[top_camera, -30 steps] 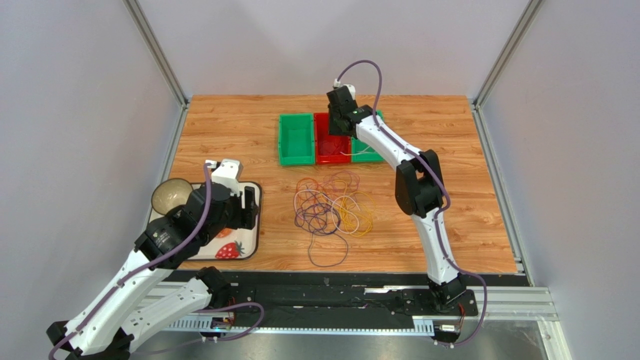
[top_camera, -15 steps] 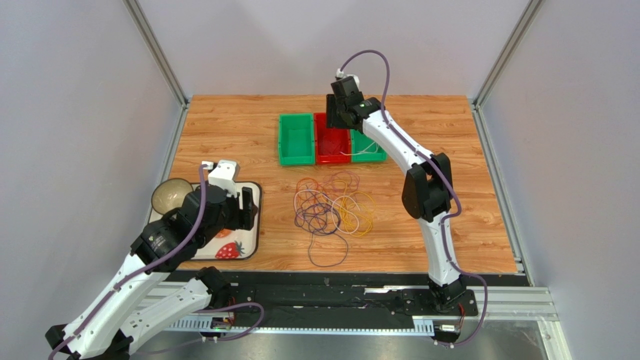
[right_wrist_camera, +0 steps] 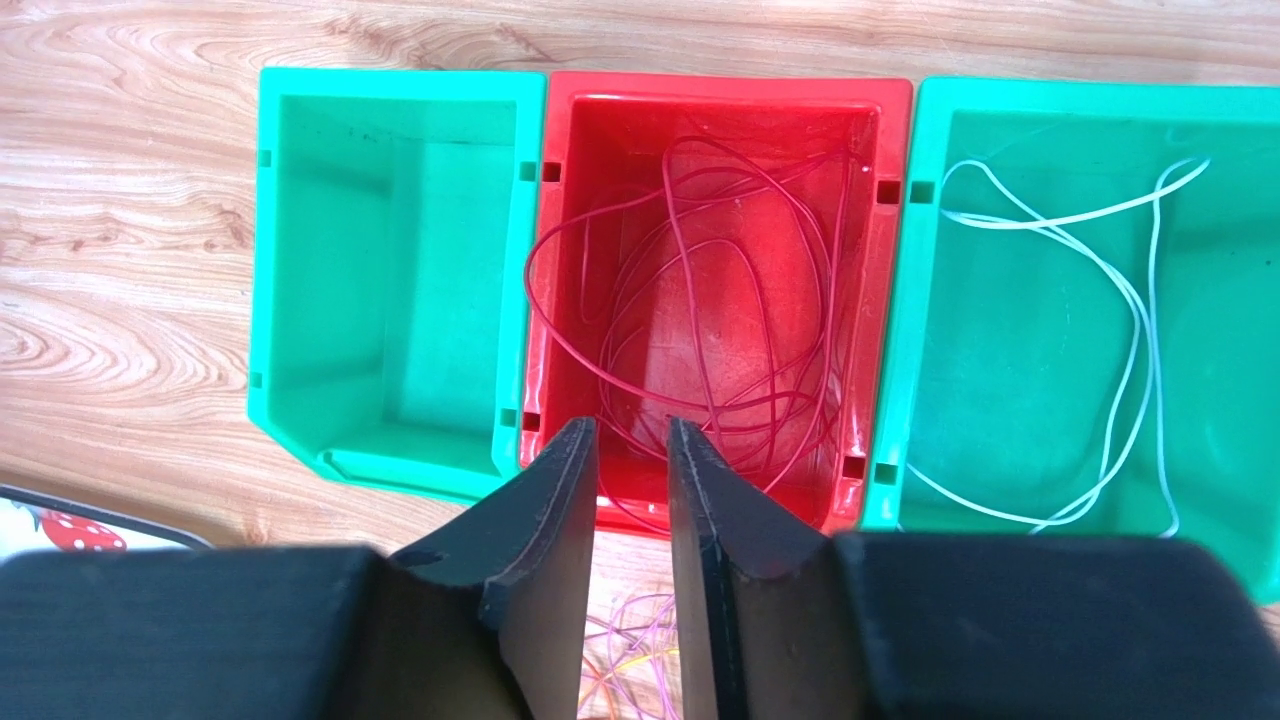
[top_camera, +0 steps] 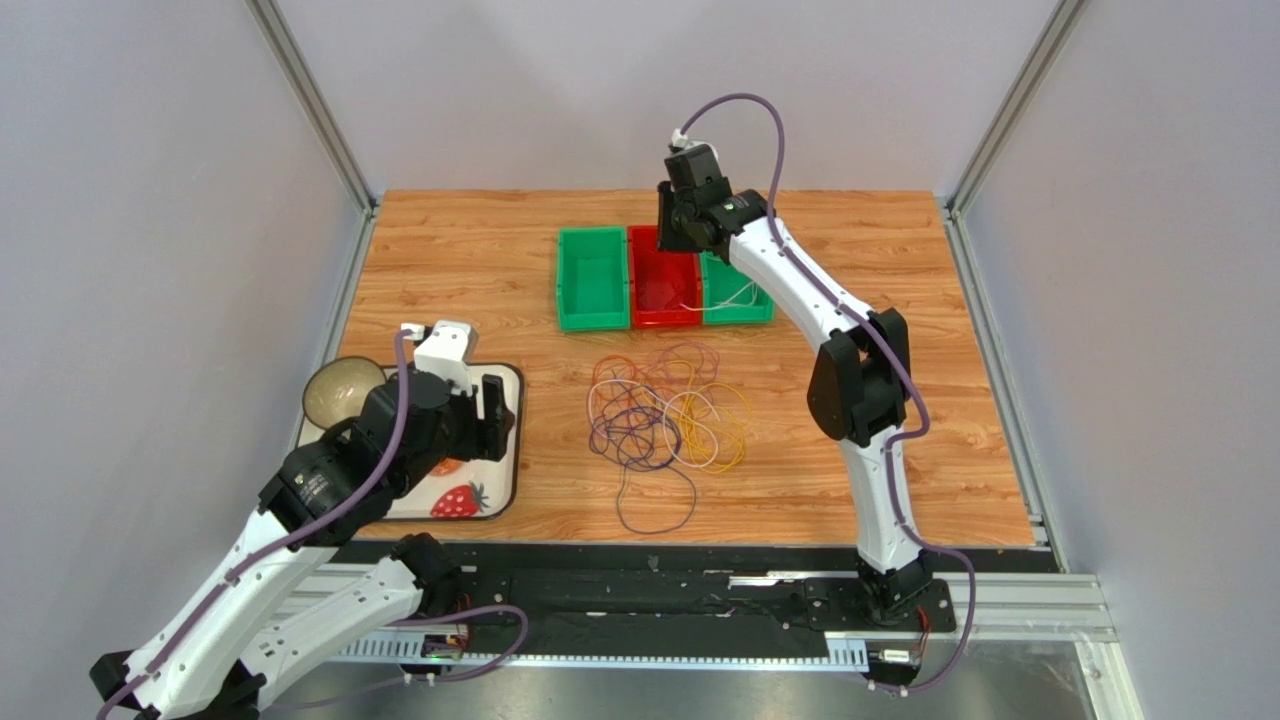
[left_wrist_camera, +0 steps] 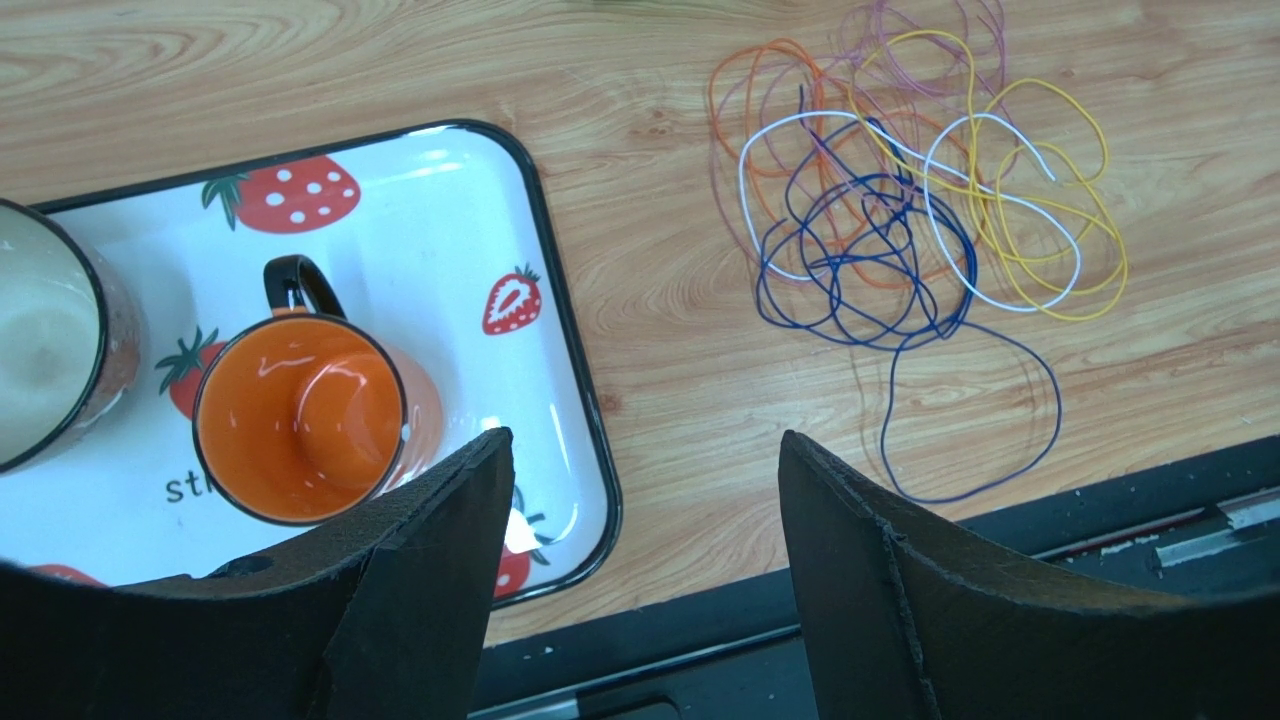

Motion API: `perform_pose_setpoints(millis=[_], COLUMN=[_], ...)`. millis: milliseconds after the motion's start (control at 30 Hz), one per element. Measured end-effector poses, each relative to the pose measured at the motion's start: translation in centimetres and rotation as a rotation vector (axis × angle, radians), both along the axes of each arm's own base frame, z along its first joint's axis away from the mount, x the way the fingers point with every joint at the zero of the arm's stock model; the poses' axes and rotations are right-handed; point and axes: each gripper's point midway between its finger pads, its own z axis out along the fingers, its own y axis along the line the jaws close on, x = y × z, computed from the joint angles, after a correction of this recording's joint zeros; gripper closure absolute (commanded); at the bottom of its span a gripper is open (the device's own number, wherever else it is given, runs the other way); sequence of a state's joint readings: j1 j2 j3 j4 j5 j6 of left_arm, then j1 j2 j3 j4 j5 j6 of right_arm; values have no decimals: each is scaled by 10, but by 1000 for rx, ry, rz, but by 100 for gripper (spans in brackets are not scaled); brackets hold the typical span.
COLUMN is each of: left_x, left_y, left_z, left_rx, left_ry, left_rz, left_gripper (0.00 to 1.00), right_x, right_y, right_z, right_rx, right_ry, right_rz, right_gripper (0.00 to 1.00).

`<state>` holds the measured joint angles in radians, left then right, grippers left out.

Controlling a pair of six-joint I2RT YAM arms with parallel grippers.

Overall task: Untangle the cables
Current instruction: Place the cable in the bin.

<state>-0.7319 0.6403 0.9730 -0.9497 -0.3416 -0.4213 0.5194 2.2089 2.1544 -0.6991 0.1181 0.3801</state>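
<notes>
Left wrist view: the left hand (left_wrist_camera: 646,585) hangs released, fingers wide apart and empty, over the right edge of a tray (left_wrist_camera: 571,345), with an orange mug (left_wrist_camera: 301,420) to its left. The cables (left_wrist_camera: 902,225) lie tangled on the bench (left_wrist_camera: 676,360), ahead and to its right. Right wrist view: the right hand (right_wrist_camera: 628,585) is nearly clenched, leaving a slim empty gap, over the near end of the red bin (right_wrist_camera: 721,90). A red cable (right_wrist_camera: 706,300) lies inside just ahead, and a white cable (right_wrist_camera: 1127,300) lies in the green bin (right_wrist_camera: 1052,105) to its right.

Black letters "st" on strawberry tray (left_wrist_camera: 436,225), the rest hidden; no other text
</notes>
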Motion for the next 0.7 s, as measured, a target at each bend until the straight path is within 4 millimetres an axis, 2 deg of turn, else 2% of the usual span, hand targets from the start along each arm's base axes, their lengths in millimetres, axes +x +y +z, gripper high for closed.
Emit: perform_pose_setpoints(millis=[300,700], left_x=[0,1], left_y=[0,-1], left_z=[0,-2], left_rx=[0,9], left_ry=[0,9], left_rz=[0,1], left_gripper=[27,27], right_x=[2,8], right_y=[3,13], right_z=[-16,-40], right_rx=[-8,21], right_ry=[24,66], right_rz=[5,27], right_gripper=[75,86])
